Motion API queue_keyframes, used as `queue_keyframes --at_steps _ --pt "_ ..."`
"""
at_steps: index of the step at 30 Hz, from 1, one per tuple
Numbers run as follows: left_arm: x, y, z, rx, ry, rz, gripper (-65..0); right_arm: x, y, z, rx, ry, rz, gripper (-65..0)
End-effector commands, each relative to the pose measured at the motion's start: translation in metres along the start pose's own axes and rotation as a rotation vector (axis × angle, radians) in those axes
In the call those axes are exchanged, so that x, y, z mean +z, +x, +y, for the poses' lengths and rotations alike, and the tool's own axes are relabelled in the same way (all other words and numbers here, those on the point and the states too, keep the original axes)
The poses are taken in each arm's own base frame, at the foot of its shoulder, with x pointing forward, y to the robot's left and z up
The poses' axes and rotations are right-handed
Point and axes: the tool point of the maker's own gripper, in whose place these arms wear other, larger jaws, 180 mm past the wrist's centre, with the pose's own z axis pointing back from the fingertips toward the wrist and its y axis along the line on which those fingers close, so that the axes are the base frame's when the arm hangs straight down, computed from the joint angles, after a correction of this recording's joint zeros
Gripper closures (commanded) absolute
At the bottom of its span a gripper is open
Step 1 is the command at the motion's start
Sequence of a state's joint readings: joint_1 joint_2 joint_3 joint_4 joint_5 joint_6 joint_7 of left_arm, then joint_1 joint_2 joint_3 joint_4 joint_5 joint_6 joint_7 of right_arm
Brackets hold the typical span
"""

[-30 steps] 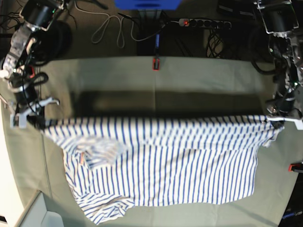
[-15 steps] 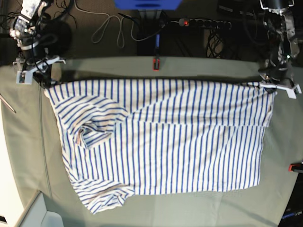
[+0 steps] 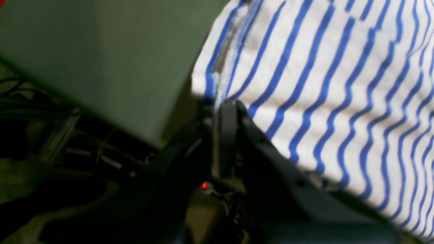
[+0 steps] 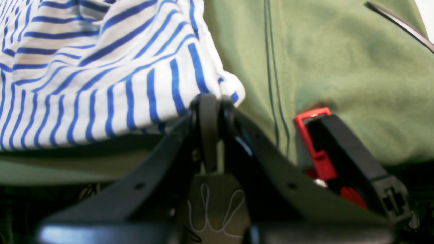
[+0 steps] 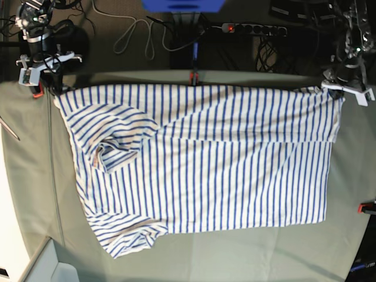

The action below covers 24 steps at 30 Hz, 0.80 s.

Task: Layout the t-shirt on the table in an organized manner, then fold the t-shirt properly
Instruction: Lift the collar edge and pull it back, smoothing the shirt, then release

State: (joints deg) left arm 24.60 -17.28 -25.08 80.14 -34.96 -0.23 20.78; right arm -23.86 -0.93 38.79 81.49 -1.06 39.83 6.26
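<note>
The t-shirt (image 5: pixel 205 158), white with thin blue stripes, lies spread wide across the table (image 5: pixel 176 258), and its far edge reaches the table's back edge. A sleeve is folded over on the shirt's left part, and the near left corner is bunched. My right gripper (image 5: pixel 51 88) is at the far left corner, shut on the t-shirt (image 4: pixel 84 84), with its tips (image 4: pixel 210 100) pinching a corner of the fabric. At the far right corner my left gripper (image 5: pixel 339 92) is shut on the hem of the t-shirt (image 3: pixel 339 84), with the pinch at the tips (image 3: pixel 223 105).
Red clamps grip the green table cover at the far edge (image 5: pixel 194 78), at the right edge (image 5: pixel 367 207) and beside my right gripper (image 4: pixel 315 145). Cables and a power strip (image 5: pixel 252 27) lie behind the table. A pale box (image 5: pixel 53 264) sits at the near left corner.
Both grippers have carried the shirt's far edge back toward the table's rear edge. The fabric, hanging and slack a second ago, is now stretched between them, its far edge still held up above the table.
</note>
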Motion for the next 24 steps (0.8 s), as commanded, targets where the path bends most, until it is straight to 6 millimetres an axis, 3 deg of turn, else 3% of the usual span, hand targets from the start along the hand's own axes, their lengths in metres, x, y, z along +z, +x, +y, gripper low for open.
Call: queue_keyframes --at_steps 1,4,9,13,17,21,24 --pt "0.004 0.008 0.007 -0.018 0.016 -0.024 0.0 0.003 0.011 -0.005 0.004 -0.004 -0.045 0.0" --pt "0.009 0.004 0.010 -0.029 0.019 -0.016 0.0 0.006 0.007 -0.005 0.002 -0.004 -0.033 0.0" --pt "0.017 0.014 0.041 0.025 0.094 -0.055 -0.1 0.008 0.005 -0.005 0.002 -0.005 -0.028 0.0" --pt "0.014 0.027 0.042 0.051 0.102 -0.089 -1.0 0.008 0.005 -0.005 0.002 -0.005 -0.028 0.0" --pt "0.012 0.032 0.038 0.056 0.095 -0.102 -13.1 0.009 0.006 -0.005 0.006 -0.005 -0.030 0.0" --pt "0.011 0.024 0.033 0.082 0.093 -0.096 -28.3 0.009 0.004 -0.004 0.005 -0.004 -0.024 0.0" --pt "0.011 0.023 0.032 0.084 0.093 -0.095 -35.8 0.013 -0.003 -0.003 0.005 0.000 -0.003 0.0"
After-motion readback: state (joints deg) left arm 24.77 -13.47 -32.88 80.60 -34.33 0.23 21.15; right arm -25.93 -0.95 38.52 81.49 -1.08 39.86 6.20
